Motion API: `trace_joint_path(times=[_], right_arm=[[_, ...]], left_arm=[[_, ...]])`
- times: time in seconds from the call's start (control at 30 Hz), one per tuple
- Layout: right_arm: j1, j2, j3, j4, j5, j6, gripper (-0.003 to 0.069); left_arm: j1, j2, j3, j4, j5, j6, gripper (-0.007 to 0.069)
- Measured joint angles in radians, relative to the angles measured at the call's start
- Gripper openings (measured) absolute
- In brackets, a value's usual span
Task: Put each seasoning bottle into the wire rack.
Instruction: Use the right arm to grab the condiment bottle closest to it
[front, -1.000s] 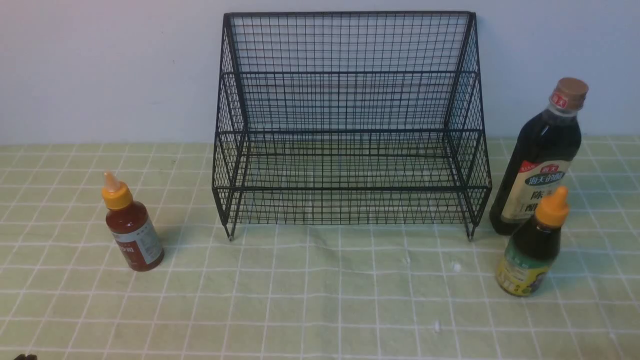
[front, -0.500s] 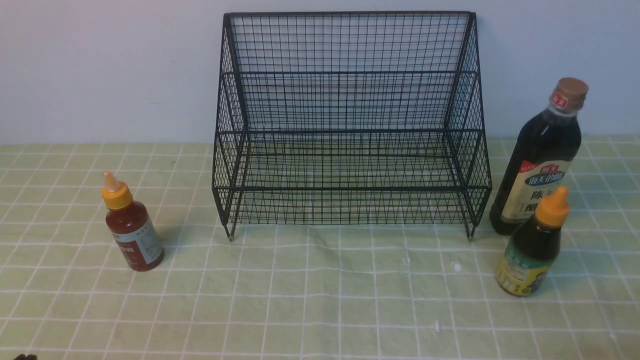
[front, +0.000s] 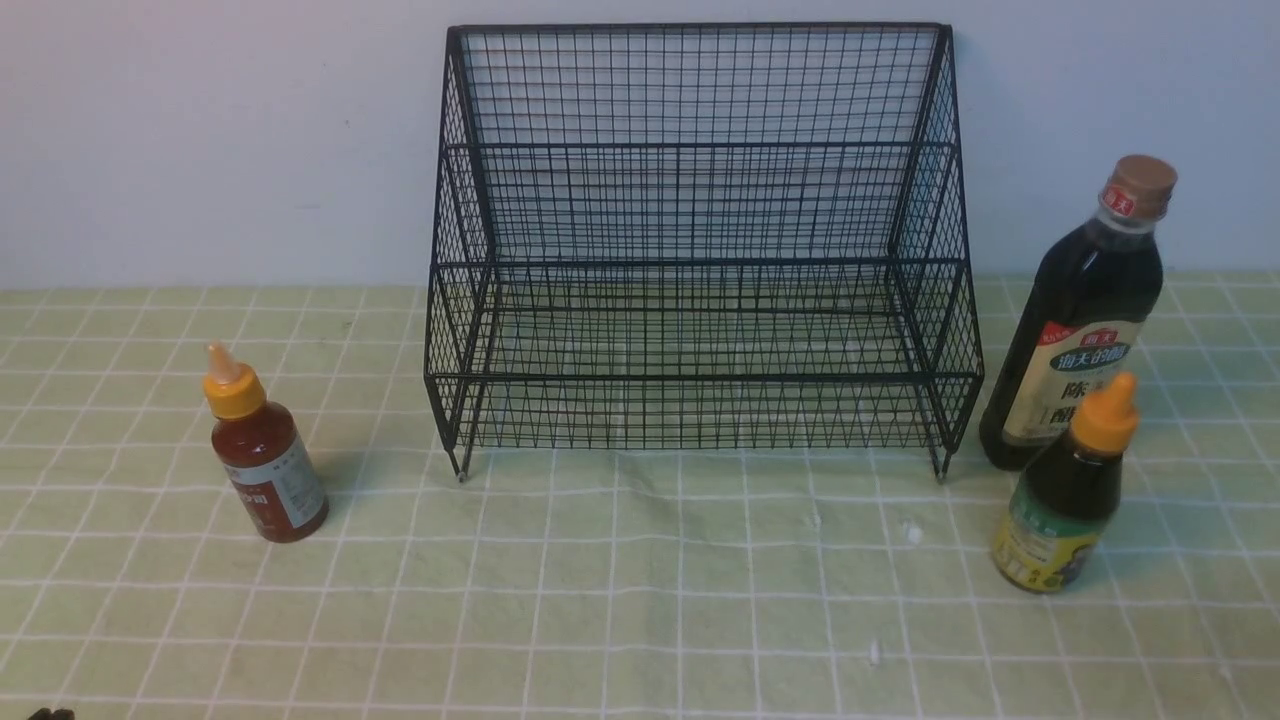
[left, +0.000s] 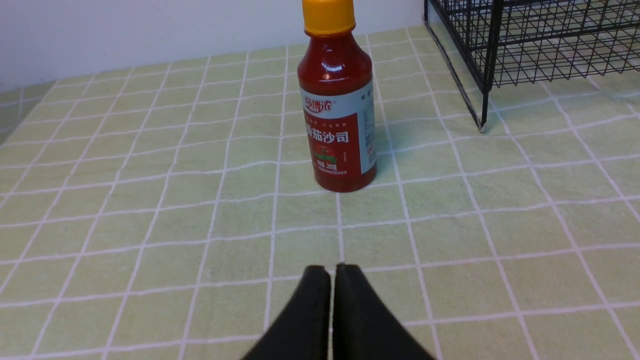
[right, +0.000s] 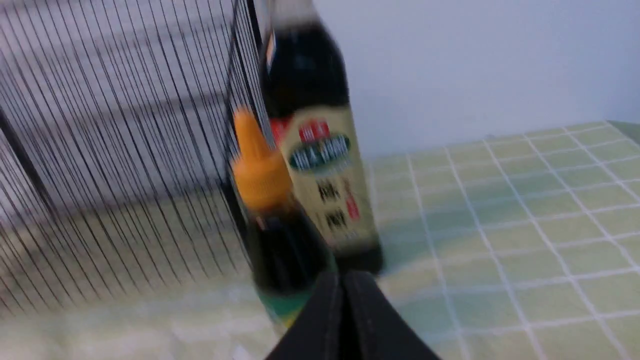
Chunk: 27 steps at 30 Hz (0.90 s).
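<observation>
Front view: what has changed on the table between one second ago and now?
Nothing visibly changed. The red-brown bottle, the tall dark bottle and the small dark bottle stand where they were, all outside the wire rack.

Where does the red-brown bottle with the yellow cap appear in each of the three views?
Front view: the red-brown bottle stands on the cloth, left of the wire rack.
Left wrist view: it stands ahead of the shut fingers, near the rack's foot.
Right wrist view: not in it.
Shared landmark: the wire rack, in all three.
</observation>
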Motion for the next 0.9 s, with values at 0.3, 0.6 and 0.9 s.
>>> trace_joint_path(times=[0.3, 0.6, 0.9], right_arm=[[0.000, 0.000, 0.000, 0.430, -0.221, 0.115, -0.0015], [0.000, 0.008, -0.172, 0.462, -0.228, 0.077, -0.0015], [0.000, 0.479, -0.782, 0.173, 0.478, -0.109, -0.0015]], left_arm=[[0.000, 0.000, 0.000, 0.000, 0.000, 0.000, -0.0006], [0.000, 0.000, 0.000, 0.000, 0.000, 0.000, -0.0006], [0.000, 0.000, 0.000, 0.000, 0.001, 0.000, -0.0006]])
